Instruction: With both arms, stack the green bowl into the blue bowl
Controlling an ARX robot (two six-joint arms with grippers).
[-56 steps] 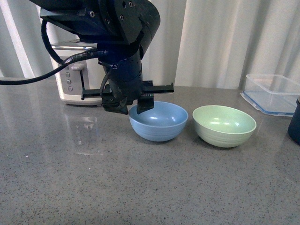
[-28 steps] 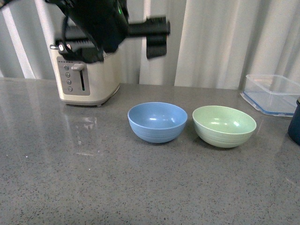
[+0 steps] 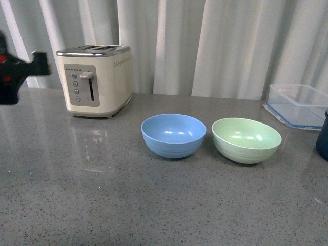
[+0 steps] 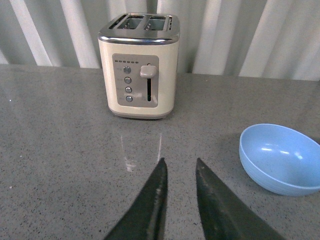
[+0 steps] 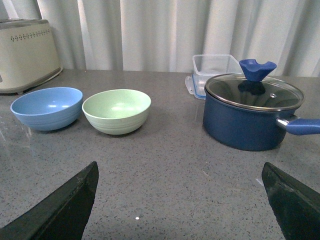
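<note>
The blue bowl (image 3: 173, 136) and the green bowl (image 3: 246, 139) stand upright side by side on the grey counter, apart, with the green one to the right. Both are empty. My left gripper (image 4: 180, 162) is slightly open with nothing in it and hovers over bare counter between the toaster and the blue bowl (image 4: 280, 160). In the front view only a blurred black part of the left arm (image 3: 15, 72) shows at the far left edge. My right gripper (image 5: 180, 165) is open wide and empty, well short of the green bowl (image 5: 116, 111) and the blue bowl (image 5: 46, 107).
A cream toaster (image 3: 95, 79) stands at the back left. A clear plastic container (image 3: 300, 105) sits at the back right, and a dark navy pot (image 5: 250, 112) with a glass lid stands to the right of the green bowl. White curtains hang behind the counter.
The left arm rose from beside the blue bowl's left rim and swung away to the far left edge of the front view. Both bowls have stayed in place.
</note>
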